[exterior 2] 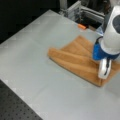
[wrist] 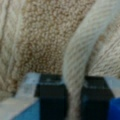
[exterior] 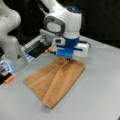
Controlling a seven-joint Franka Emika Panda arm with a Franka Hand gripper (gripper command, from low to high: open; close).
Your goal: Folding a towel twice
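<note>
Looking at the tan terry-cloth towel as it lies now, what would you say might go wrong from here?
1. The gripper pinches only a thin band edge of the tan terry-cloth towel; it may slip out.
2. The towel lies skewed, with a ridge, so edges may end up misaligned.
3. The gripper sits low over the grey table; it might scrape.

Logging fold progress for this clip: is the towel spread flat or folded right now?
Partly folded: the towel lies doubled over on the table, and the gripper pinches a raised edge band between its fingers.

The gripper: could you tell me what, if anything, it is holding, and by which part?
The gripper is shut on the towel, pinching a raised fold of its smoother woven band between its fingers, at the towel's far corner in a front view.
</note>
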